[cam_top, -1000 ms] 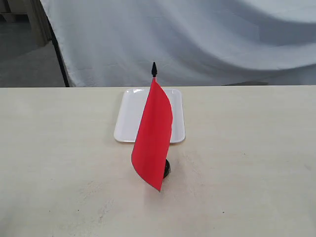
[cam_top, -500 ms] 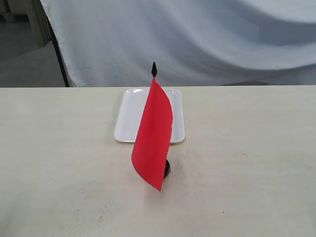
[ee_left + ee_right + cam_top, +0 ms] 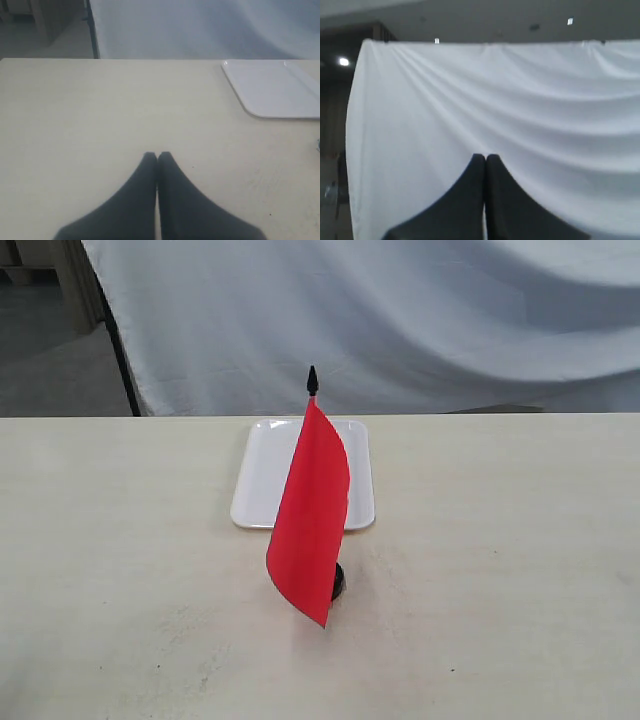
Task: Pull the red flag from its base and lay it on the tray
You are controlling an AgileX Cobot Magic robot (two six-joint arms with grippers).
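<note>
Left wrist view shows tray (image 3: 275, 90) well apart from left jaws.

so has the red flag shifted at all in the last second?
No. The red flag sits in the base, crossing the tray at the same place as before, tip unmoved against the curtain.

We take this for a lab or staged test room, not a home. A plain pale table (image 3: 120, 590) fills the exterior view. Behind it, from ten to two o'clock, a white sheet (image 3: 400, 320) hangs as a backdrop beside a black pole (image 3: 119, 365), with bare grey floor (image 3: 50, 370) at ten o'clock. The right wrist view shows the sheet's top edge under a dark ceiling (image 3: 470, 20) with small lights (image 3: 343, 61).
</note>
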